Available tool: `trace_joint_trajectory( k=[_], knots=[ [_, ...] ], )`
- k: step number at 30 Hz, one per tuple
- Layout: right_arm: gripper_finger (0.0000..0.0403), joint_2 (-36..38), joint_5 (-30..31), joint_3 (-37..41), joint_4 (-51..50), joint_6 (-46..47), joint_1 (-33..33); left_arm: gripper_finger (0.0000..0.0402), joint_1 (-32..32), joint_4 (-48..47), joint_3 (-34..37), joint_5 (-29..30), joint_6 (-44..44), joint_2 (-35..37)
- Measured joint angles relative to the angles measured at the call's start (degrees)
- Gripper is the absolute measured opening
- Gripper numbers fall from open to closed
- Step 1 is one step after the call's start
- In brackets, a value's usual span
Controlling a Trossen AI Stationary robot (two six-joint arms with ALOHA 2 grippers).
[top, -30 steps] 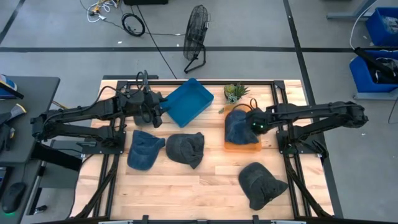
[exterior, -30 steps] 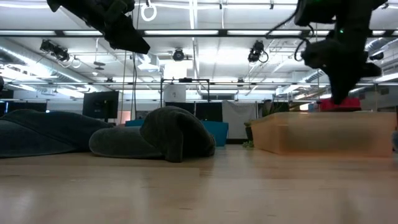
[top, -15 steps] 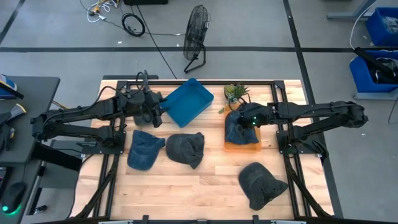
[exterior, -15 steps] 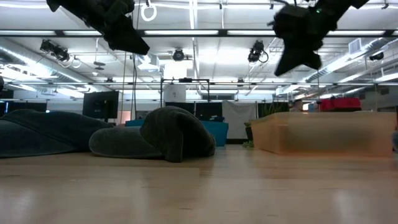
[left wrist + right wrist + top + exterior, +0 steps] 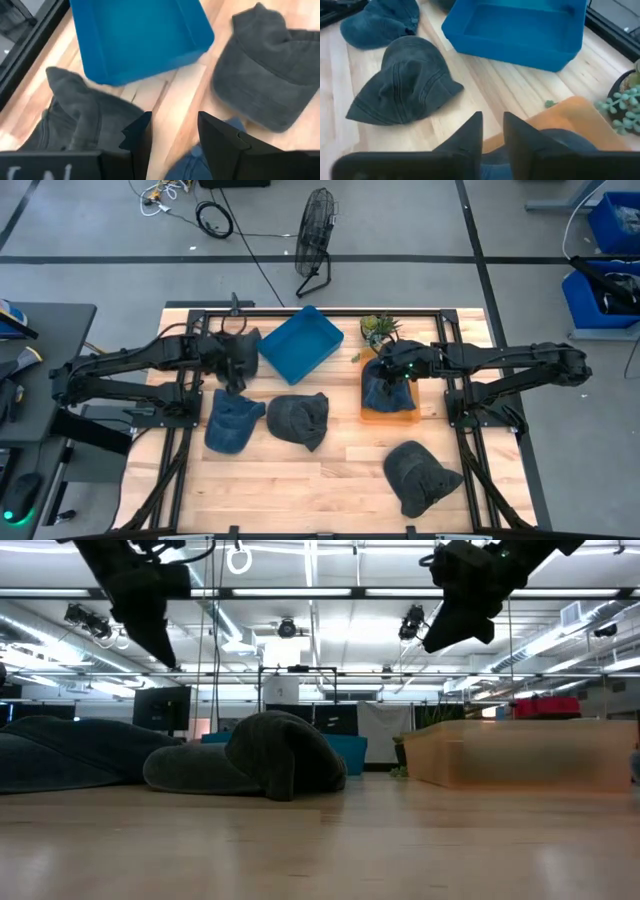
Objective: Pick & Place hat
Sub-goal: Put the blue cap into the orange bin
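My left gripper [image 5: 232, 375] [image 5: 172, 135] is open and hangs above the table between the blue tray [image 5: 300, 345] and a blue hat [image 5: 232, 420]. A dark grey hat [image 5: 300, 418] [image 5: 265, 75] lies flat beside that blue hat. My right gripper [image 5: 397, 370] [image 5: 492, 132] is narrowly open and empty, raised over the orange tray [image 5: 392, 412]. Another blue hat [image 5: 383, 387] [image 5: 560, 145] lies in the orange tray. A third dark hat [image 5: 420, 475] rests near the table's near edge. In the left wrist view, a further grey cloth piece [image 5: 75, 115] shows beside one finger.
A small potted plant [image 5: 380, 327] stands at the far edge, just behind the orange tray. Black frame rails [image 5: 455, 405] run along both sides of the table. Bare wood [image 5: 320, 480] lies between the hats near the near edge.
My right gripper has risen clear of the orange tray and drifted a little toward the table's left, while the blue hat stayed in the tray. My left gripper has moved toward the table's left, away from the blue tray, and tipped to point more steeply down.
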State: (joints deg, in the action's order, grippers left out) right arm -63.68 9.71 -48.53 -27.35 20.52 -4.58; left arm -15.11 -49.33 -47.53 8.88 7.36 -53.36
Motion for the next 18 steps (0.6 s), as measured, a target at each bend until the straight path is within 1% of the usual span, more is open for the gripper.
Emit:
trace_joint_trajectory(
  k=[2,4,6,12,14,16,18],
  knots=[
    [0.0105,0.00,0.77,0.00,0.42,-0.77,0.02,0.0165,-0.02,-0.22,0.00,1.96,1.06,0.00],
    [0.0117,0.00,1.92,0.00,0.35,-1.04,0.04,0.0171,-0.07,-0.27,0.00,3.85,-0.40,-0.05],
    [0.0127,0.00,2.59,0.00,0.39,-1.04,0.04,0.0181,-0.27,-0.17,0.00,4.01,-3.35,-0.60],
    [0.0140,0.00,2.76,0.00,0.30,0.67,0.15,0.0218,-1.26,0.05,0.00,4.01,-6.63,-2.30],
    [0.0141,0.00,2.76,0.00,0.26,0.67,0.15,0.0224,-1.11,-0.29,0.00,1.71,-8.52,-2.70],
    [0.0141,0.00,2.76,0.00,0.28,0.67,0.15,0.0223,-0.98,-0.67,0.00,-3.80,-9.22,-3.36],
    [0.0141,0.00,2.76,0.00,0.26,0.69,0.17,0.0219,-0.55,-1.56,0.00,-10.89,-6.66,-4.18]
  ],
)
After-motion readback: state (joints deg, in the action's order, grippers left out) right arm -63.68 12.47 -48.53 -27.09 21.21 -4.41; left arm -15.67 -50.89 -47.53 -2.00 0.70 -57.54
